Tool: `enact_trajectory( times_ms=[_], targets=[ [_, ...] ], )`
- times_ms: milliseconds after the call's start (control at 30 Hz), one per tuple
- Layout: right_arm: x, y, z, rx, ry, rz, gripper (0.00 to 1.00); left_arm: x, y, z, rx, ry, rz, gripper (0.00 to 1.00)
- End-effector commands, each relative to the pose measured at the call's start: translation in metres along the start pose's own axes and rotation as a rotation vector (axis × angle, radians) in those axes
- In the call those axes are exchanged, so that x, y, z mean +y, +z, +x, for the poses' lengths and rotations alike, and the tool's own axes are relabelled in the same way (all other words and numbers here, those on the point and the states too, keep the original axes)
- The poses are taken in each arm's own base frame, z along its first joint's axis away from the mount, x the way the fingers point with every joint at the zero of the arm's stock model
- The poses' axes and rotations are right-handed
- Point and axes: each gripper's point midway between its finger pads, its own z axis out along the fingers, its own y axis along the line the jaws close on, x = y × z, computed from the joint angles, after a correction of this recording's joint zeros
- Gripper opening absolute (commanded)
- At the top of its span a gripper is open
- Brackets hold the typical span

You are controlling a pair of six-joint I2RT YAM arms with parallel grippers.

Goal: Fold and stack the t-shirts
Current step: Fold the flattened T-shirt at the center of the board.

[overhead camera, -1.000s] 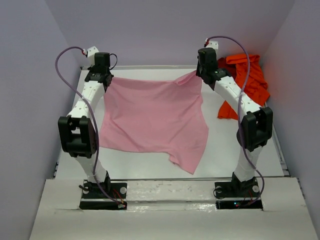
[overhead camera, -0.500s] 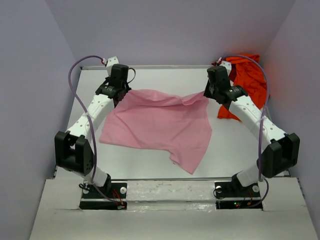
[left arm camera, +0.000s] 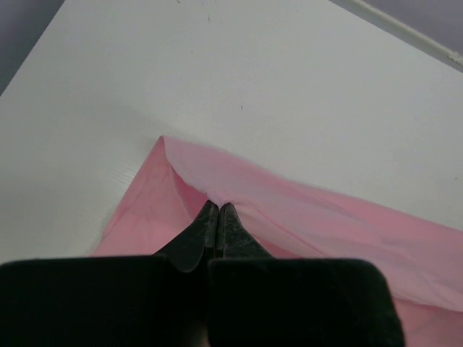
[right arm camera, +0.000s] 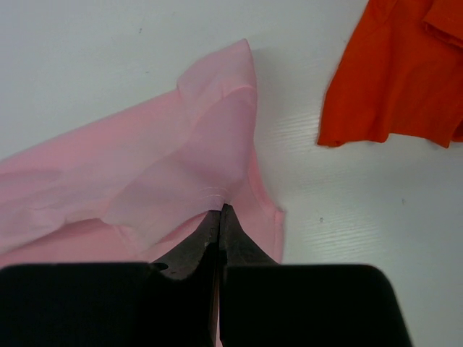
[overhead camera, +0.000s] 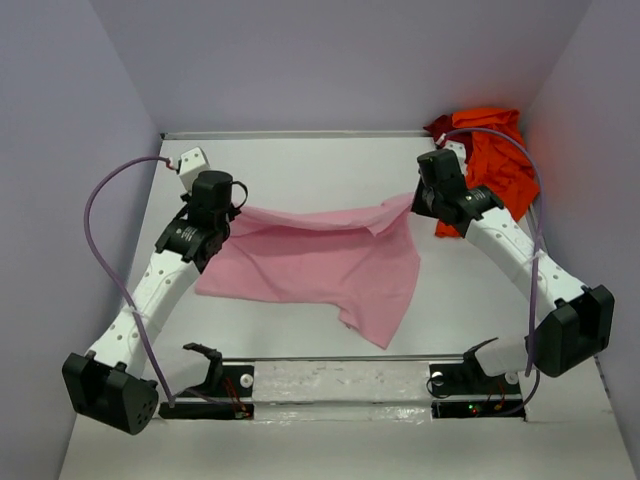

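Left gripper (left arm camera: pixel 218 208) and right gripper (right arm camera: pixel 219 211) both clamped tight on pink t-shirt (overhead camera: pixel 310 262) far-edge corners, rest lying nearer bases.

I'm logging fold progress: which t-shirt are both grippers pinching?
The pink t-shirt, pinched along its far edge by the left gripper and right gripper; the orange t-shirt lies crumpled, untouched, far right.

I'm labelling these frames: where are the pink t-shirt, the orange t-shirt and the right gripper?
pink t-shirt (overhead camera: pixel 320 262): top external view, middle of the spread cloth.
orange t-shirt (overhead camera: pixel 500 158): top external view, middle of the crumpled heap.
right gripper (right arm camera: pixel 219 210): right wrist view, between its shut fingertips, pinching the pink cloth.
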Motion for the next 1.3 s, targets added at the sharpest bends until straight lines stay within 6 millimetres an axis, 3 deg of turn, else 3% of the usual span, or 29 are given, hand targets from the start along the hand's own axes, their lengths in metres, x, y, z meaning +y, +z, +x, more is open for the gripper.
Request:
enact_trajectory(
  times_ms=[0,200,300,467,567,600,633,700,767,800,933,1033,1067,1267],
  targets=[
    [-0.013,-0.017,0.007,0.005,0.014,0.014,0.00,0.024,-0.004,0.010,-0.027,0.019,-0.049,0.00],
    [-0.019,-0.020,0.027,0.053,0.014,0.009,0.00,0.029,-0.001,0.038,0.010,0.028,-0.022,0.00],
    [-0.018,-0.024,0.026,0.057,0.019,-0.005,0.00,0.030,0.000,0.037,0.003,0.030,-0.029,0.00],
    [0.001,-0.034,-0.013,-0.053,-0.005,-0.073,0.00,0.014,0.002,0.000,-0.073,0.011,-0.030,0.00],
    [0.019,-0.038,-0.046,-0.139,0.002,-0.130,0.00,-0.005,0.003,-0.036,-0.126,-0.005,-0.016,0.00],
    [0.029,-0.035,-0.059,-0.176,-0.002,-0.156,0.00,-0.016,0.002,-0.057,-0.158,-0.021,-0.010,0.00],
    [0.037,-0.042,-0.081,-0.225,0.016,-0.178,0.00,-0.020,0.002,-0.070,-0.180,-0.013,-0.010,0.00],
    [0.049,-0.031,-0.094,-0.242,-0.018,-0.183,0.00,-0.035,0.002,-0.100,-0.235,-0.024,0.003,0.00],
    [0.063,-0.036,-0.124,-0.308,-0.016,-0.209,0.00,-0.042,0.008,-0.112,-0.256,-0.022,-0.005,0.00],
    [0.068,-0.021,-0.124,-0.297,-0.029,-0.189,0.00,-0.052,0.016,-0.118,-0.257,-0.022,-0.001,0.00],
    [0.079,-0.005,-0.152,-0.339,-0.011,-0.161,0.00,-0.068,0.044,-0.116,-0.225,-0.021,-0.008,0.00],
    [0.075,0.013,-0.164,-0.350,0.017,-0.132,0.00,-0.059,0.065,-0.109,-0.206,-0.028,-0.042,0.00],
    [0.075,0.017,-0.164,-0.350,0.023,-0.118,0.00,-0.048,0.072,-0.110,-0.205,-0.042,-0.069,0.00],
    [0.038,0.048,-0.171,-0.345,0.084,-0.006,0.00,-0.017,0.094,-0.108,-0.206,-0.071,-0.142,0.00]
  ],
)
